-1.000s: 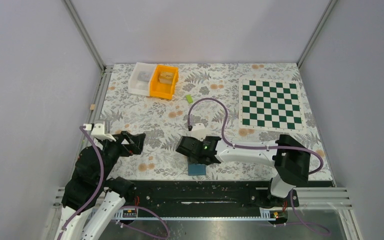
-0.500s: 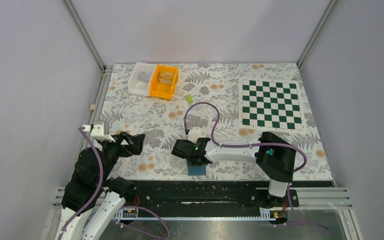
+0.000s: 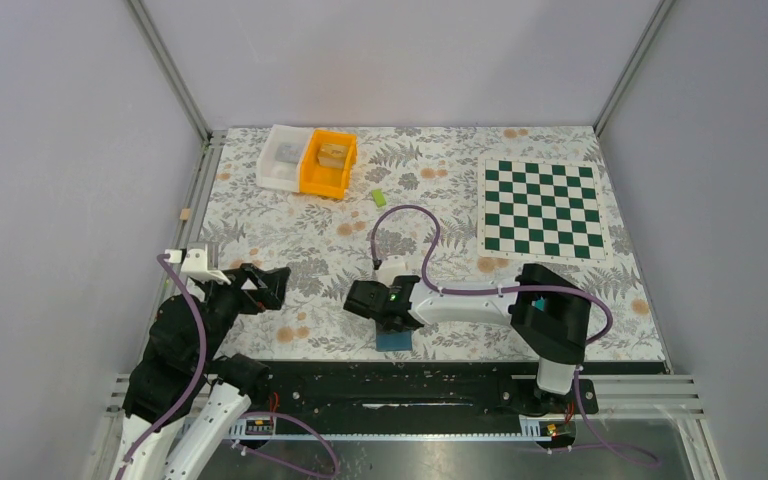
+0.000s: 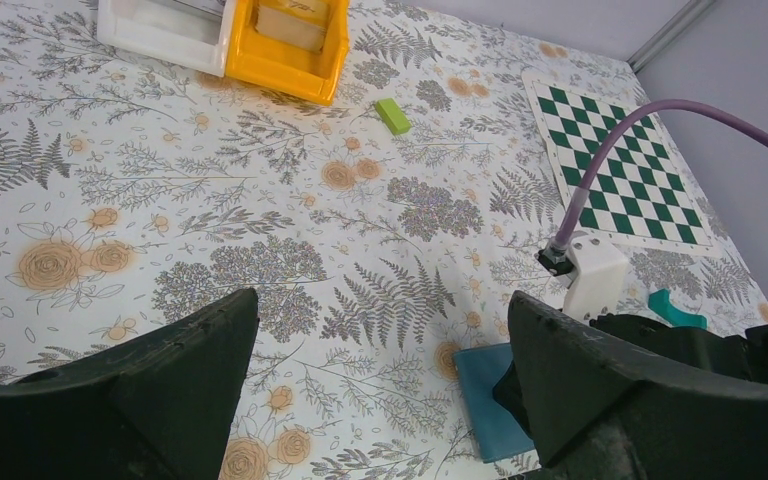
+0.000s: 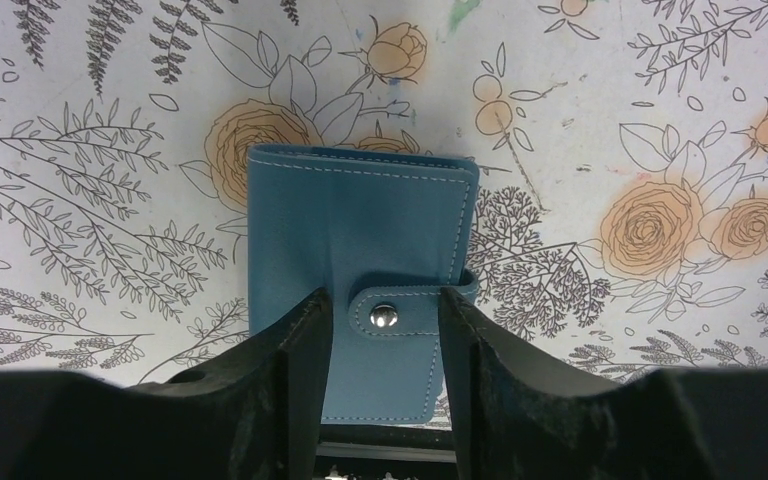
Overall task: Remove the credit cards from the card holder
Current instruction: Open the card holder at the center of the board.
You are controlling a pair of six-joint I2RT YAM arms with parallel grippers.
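Top camera: high behind me, looking down. My left wrist: low, facing across table (image 4: 210, 200). Right wrist: close, seemingly straight down. All share card holder (image 5: 360, 230).

The left arm (image 3: 185, 340) was mostly black with a white lowest link. A purple cable (image 3: 198, 330) ran along it, and a white block (image 3: 200, 262) sat at its wrist. The left gripper (image 4: 382, 300) had broad, black, wedge-shaped fingers (image 4: 120, 400). The right arm (image 3: 470, 305) had a white forearm between boxy black housings, a second purple cable (image 3: 430, 225) and a green light (image 3: 394, 294). A teal object lay on the table near it. The right gripper (image 5: 382, 300) was also matte black.
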